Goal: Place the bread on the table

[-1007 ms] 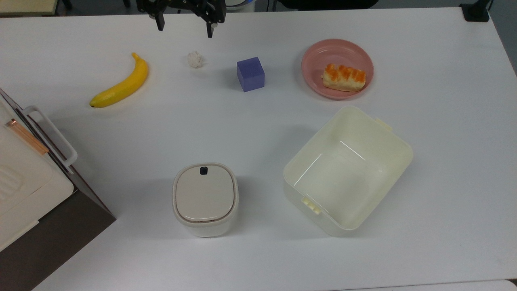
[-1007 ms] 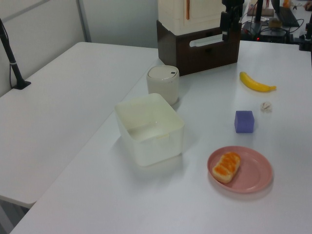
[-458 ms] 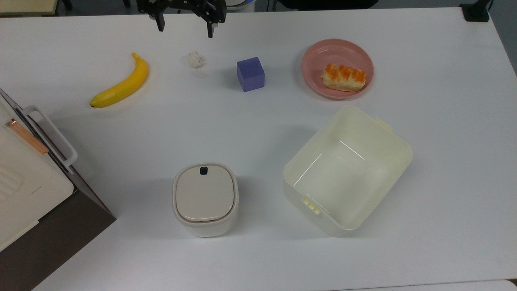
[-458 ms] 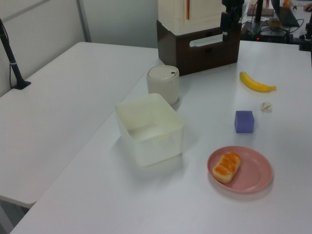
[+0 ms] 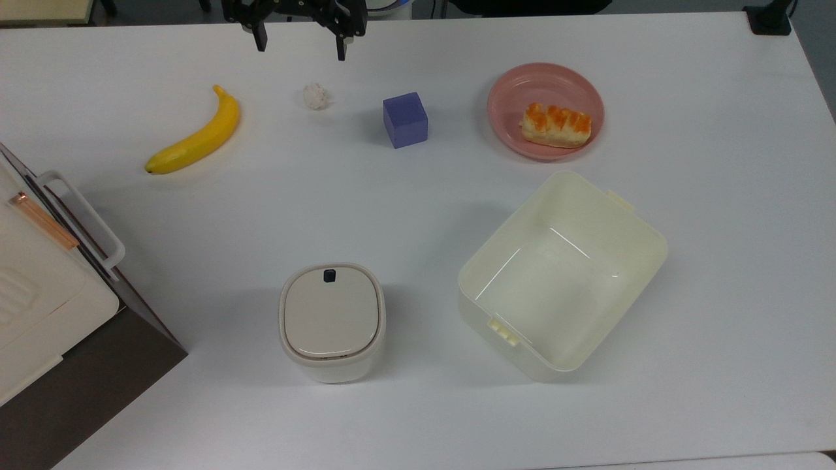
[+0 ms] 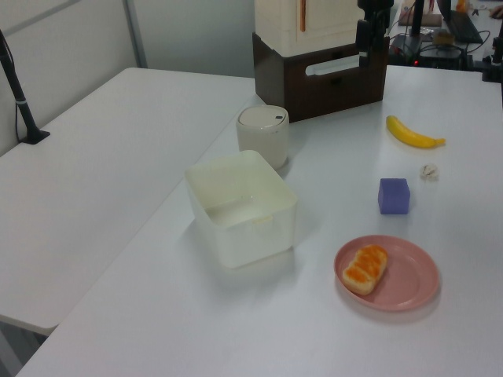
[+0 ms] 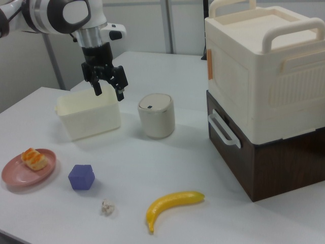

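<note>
One bread lies on the pink plate on the tabletop, long axis across the top view, well to the top view's right of the spread, empty gripper.

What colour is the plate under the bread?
Pink; the plate under the bread shows best in the top view.

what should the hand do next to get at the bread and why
Probably travel toward the top view's right until it is over the pink plate. The hand hangs open and empty near the table's far edge, above the small white ball, while the bread lies untouched on that plate, past the purple cube.
</note>
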You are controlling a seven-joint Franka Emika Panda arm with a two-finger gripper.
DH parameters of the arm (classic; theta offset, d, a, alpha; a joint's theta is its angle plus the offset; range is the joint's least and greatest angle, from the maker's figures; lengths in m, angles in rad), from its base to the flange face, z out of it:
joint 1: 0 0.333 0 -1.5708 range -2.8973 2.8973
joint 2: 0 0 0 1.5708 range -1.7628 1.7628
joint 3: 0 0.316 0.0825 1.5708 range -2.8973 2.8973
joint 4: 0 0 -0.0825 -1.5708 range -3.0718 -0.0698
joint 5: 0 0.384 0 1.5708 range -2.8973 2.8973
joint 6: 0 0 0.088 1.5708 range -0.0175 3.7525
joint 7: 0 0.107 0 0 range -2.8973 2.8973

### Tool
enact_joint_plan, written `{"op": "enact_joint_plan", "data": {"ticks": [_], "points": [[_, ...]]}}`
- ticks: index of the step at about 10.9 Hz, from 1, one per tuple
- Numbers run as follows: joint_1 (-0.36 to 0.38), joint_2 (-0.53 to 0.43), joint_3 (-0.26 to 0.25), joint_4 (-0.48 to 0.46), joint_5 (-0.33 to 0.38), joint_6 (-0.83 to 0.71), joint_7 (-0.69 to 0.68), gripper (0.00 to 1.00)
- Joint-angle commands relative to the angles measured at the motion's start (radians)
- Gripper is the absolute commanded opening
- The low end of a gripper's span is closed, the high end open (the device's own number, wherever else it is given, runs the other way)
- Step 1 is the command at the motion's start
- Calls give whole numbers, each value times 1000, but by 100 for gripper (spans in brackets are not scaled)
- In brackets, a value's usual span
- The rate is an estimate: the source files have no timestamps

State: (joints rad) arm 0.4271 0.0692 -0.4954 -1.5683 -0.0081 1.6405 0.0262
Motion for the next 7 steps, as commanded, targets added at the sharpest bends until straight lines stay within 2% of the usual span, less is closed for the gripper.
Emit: {"op": "enact_joint_plan", "data": {"ticks": [1, 4, 7], "points": [[19, -34, 5, -61, 10, 7, -46, 100], [21, -37, 37, -107, 8, 7, -116, 100], [24, -37, 47, -119, 7, -4, -159, 100]]}}
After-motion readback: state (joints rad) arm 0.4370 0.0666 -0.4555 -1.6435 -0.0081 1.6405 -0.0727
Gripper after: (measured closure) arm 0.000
